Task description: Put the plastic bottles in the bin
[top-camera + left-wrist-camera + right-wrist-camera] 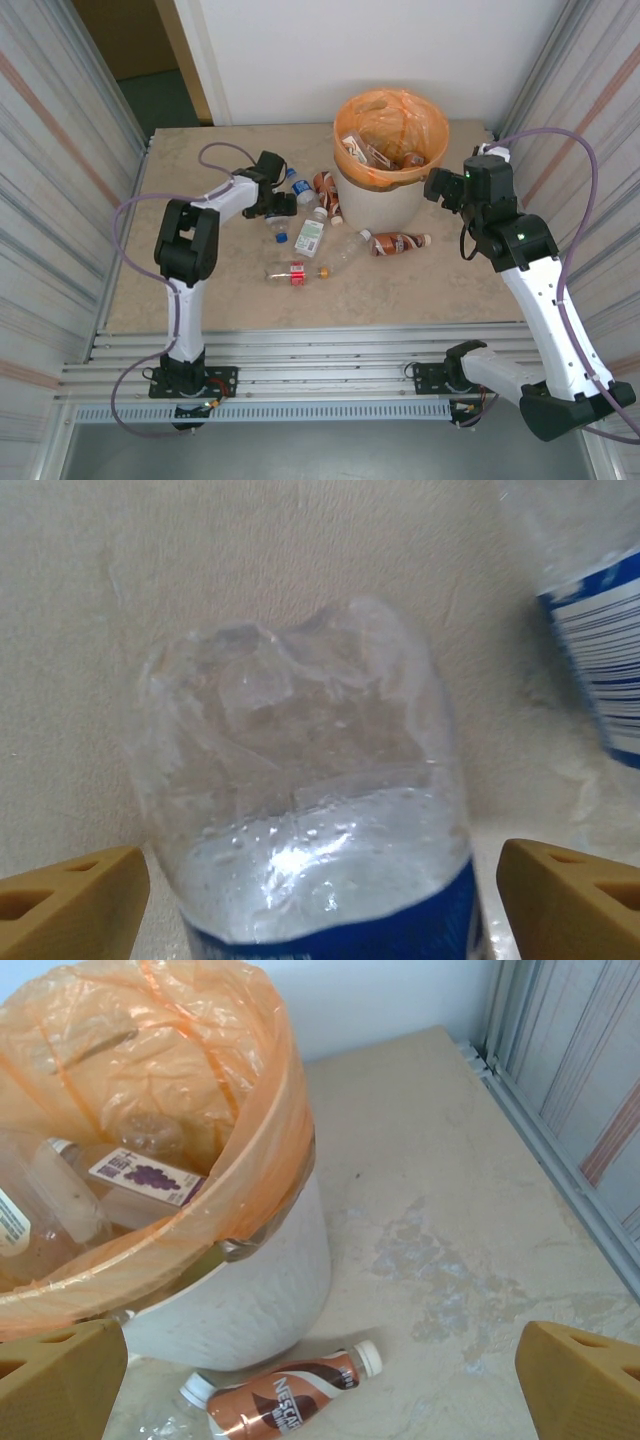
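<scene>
Top external: seven plastic bottles (pixel 310 235) loose | one bin (pixel 385 205) | left gripper (pixel 322 895) spread astride one, not touching | right gripper (pixel 320 1380) spread, empty

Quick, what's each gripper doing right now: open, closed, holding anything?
Left gripper: open, straddling a clear blue-labelled bottle, not gripping it yet.
Right gripper: open, holding nothing, beside the bin.

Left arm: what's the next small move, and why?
Probably close the left gripper on the crushed clear bottle with the blue label. The bottle lies on the table squarely between the open fingers, and neither finger visibly presses it, so it does not look gripped yet. Lifting now would likely leave it behind.
</scene>
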